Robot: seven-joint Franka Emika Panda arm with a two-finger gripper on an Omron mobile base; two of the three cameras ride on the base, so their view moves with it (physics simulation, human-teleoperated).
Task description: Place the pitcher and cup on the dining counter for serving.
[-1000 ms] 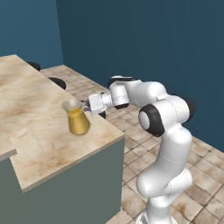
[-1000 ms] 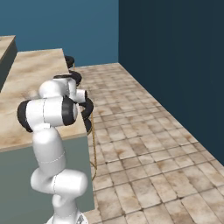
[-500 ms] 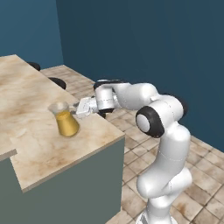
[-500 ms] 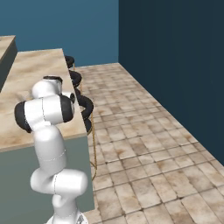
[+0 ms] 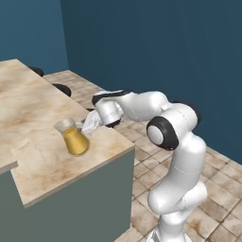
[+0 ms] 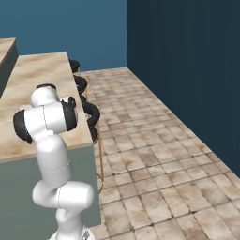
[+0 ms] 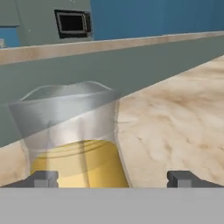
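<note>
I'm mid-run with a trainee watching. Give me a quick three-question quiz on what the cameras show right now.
1. True or false: the pitcher stands upright on the dining counter.
2. What is inside the pitcher? A) clear water B) yellow-orange liquid C) nothing
3. In the hand view, how do the pincer tips sit relative to the pitcher?

Key:
1. False; it is tilted near the counter's corner, by the floor-side edge.
2. B.
3. They stand wide apart, one tip in front of the pitcher's lower left side, the other off to its right over bare countertop; the pincer is open and is not clamped on it.
</note>
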